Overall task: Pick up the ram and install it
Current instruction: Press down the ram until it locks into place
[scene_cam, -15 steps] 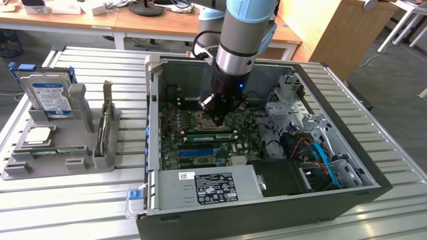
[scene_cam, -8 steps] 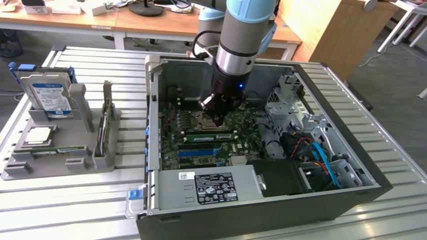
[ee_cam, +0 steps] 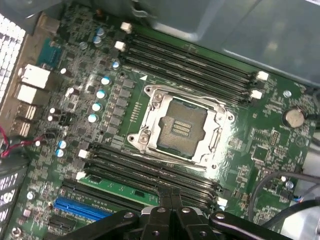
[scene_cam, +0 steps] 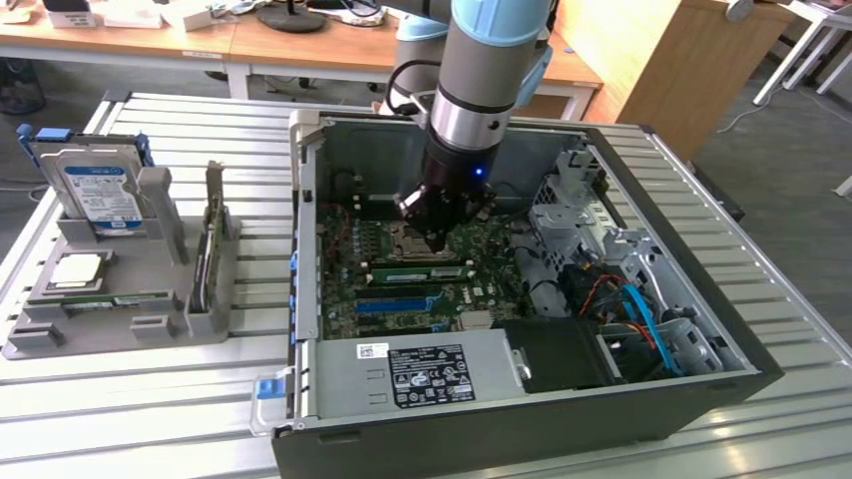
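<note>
Arm (scene_cam: 482, 70) hanging near upright in the exterior view, grey sleeve with pale blue joints, wrist pointing straight down with a small blue light lit on its dark lower section. Gripper (scene_cam: 436, 242) black, at the arm's low end, tapering to a narrow tip. In the wrist view, gripper (ee_cam: 171, 200) seen from above with its black linkage arms spread to either side and bolted at the pivots, fingers (ee_cam: 165, 197) pressed flat together with no gap between them, nothing seen gripped between them.
</note>
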Controlling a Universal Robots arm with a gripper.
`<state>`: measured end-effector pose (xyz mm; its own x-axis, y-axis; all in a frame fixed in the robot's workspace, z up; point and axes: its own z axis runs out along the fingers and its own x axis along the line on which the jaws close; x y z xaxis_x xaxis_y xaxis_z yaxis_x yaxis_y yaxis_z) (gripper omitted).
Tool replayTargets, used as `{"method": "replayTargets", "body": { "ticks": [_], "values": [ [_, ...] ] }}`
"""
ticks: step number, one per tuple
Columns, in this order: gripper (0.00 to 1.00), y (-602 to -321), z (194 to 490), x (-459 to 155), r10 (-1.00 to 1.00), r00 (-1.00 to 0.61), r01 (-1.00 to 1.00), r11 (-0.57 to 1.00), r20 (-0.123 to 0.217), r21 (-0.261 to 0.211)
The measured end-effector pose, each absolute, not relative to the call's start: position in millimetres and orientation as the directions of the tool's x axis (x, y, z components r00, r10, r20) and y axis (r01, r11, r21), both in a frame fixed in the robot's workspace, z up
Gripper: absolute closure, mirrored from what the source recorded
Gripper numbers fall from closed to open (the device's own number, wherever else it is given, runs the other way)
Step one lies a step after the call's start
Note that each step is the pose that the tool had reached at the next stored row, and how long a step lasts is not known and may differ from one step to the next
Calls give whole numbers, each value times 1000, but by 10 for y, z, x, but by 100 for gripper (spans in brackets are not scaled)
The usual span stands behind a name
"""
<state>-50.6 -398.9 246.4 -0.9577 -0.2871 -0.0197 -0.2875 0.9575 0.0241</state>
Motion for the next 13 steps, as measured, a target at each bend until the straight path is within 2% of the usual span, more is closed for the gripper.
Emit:
{"method": "replayTargets", "body": {
  "ticks": [13],
  "values": [
    [90, -3989, 2460, -506, -107, -994, -107, 994, -20, 24]
  ]
}}
